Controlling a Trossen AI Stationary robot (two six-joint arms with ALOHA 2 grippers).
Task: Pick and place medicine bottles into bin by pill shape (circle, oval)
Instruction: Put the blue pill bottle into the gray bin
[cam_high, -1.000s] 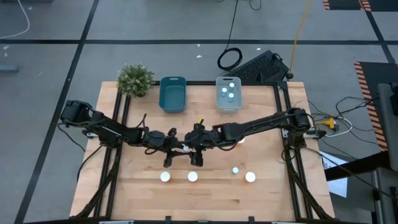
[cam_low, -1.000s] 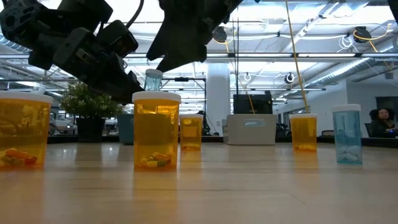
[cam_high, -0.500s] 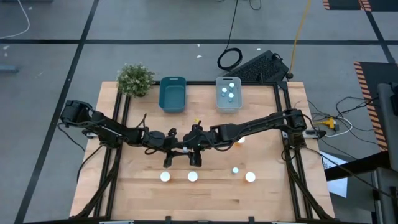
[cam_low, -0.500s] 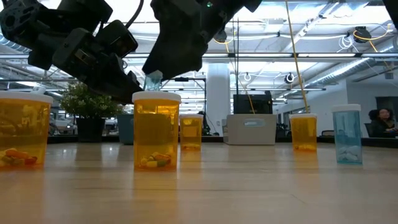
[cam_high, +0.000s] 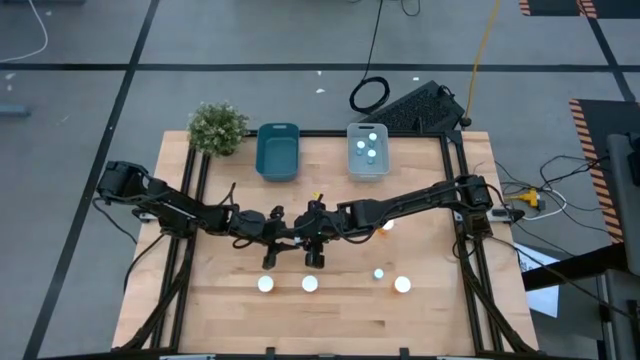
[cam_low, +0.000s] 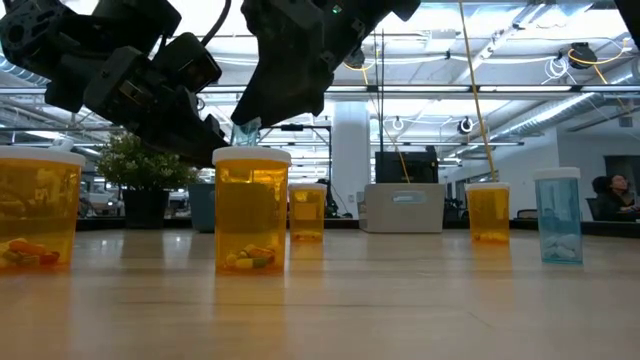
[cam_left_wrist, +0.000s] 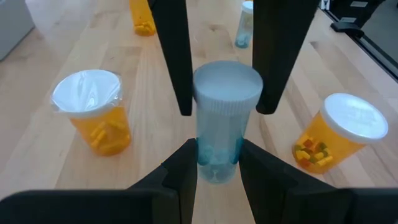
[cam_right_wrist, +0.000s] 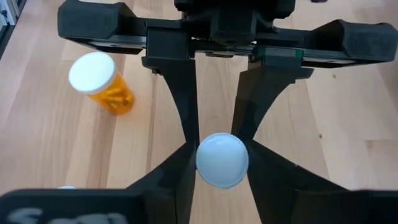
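**Two grippers meeting at one pale blue bottle above the table centre**

The landmark for all positions below is the pale blue bottle (cam_left_wrist: 219, 121), white-capped, held above the middle of the table (cam_high: 330, 320).

Left gripper (cam_left_wrist: 217, 163): its two dark fingers (cam_left_wrist: 185, 168) are closed against the lower body of the pale blue bottle, one on each side, in contact with it. The bottle stands upright in this grip, cap uppermost.

Right gripper (cam_right_wrist: 219, 163): it faces the left gripper across the same bottle. Its fingers (cam_right_wrist: 182, 167) sit on either side of the bottle just below the cap, narrowly spread. In the right wrist view they appear to touch the bottle; in the left wrist view a thin gap shows beside the cap. Firm contact cannot be confirmed.

Other bottles relative to the pale blue bottle:
- An orange bottle (cam_left_wrist: 99, 112) with a white cap stands on the table near one side of it.
- A second orange bottle (cam_left_wrist: 336, 132), holding mixed-colour pills, stands near the opposite side.
- Farther off, a third orange bottle (cam_left_wrist: 143, 17) and another small blue bottle (cam_left_wrist: 244, 25) stand on the table.

Bins, high view: a teal bin (cam_high: 278, 152) and a clear bin (cam_high: 367, 150) stand side by side at the far table edge, well apart from the held bottle. The clear bin contains several white-capped bottles. A potted plant (cam_high: 217, 127) stands just beside the teal bin, at the table corner.
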